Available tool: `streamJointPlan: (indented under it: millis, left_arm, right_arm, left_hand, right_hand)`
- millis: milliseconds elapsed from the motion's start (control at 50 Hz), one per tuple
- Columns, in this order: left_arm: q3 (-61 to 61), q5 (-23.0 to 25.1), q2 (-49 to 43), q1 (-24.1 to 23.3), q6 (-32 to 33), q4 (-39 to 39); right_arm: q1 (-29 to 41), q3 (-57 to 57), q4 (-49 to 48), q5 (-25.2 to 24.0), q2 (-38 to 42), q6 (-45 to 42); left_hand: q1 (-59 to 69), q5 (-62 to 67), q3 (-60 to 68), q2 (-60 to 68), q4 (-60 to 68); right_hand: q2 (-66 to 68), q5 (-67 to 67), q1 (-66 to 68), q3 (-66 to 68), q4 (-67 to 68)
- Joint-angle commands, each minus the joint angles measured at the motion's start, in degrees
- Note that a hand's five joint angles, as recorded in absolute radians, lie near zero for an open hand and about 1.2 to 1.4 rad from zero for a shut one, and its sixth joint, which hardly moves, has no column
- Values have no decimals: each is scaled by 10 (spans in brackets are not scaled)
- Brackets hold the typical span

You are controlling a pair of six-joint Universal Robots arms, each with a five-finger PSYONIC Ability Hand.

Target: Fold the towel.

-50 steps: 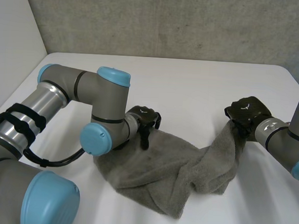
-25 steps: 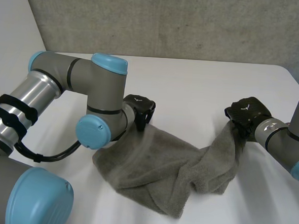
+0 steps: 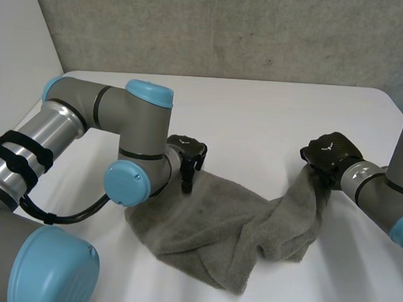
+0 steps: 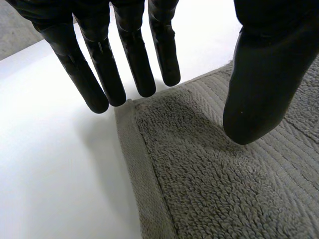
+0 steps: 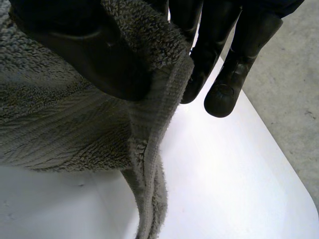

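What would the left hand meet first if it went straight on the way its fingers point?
Probably the corner hem of the towel: the left hand has straight fingers over it. Depth is unclear; outer fingers might land on the table.

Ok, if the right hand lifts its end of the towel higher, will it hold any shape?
Probably not: the towel sags and bunches between the pinching right hand and the table, so it looks floppy. Its thick looped pile probably grips well. Lifted, it would likely drag its bunched middle along.
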Motion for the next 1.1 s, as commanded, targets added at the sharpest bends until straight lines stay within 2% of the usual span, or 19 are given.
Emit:
streamJointPlan:
  millis: [20,360,620,1100]
  left_arm:
    - [0,-3,-3,-1,1,4]
    - [-24,-18,2,-3,0,39]
    - [-177,-21,77,-6,9,192]
    - [-194,-19,71,-1,10,188]
  right_arm:
    - [5,0,0,1,4,-3]
    - [5,0,0,1,5,-3]
    - [5,0,0,1,6,-4]
    - [6,1,0,1,12,-4]
  left_hand:
    - [-63,-156,-59,-65,-66]
    - [-47,-139,-42,-48,-49]
    - [-45,-137,-40,-46,-48]
    - [-47,-139,-42,-48,-49]
  right_hand:
    - [45,33,41,33,33]
    - [45,33,41,33,33]
    - [45,33,41,33,33]
    - [45,33,41,33,33]
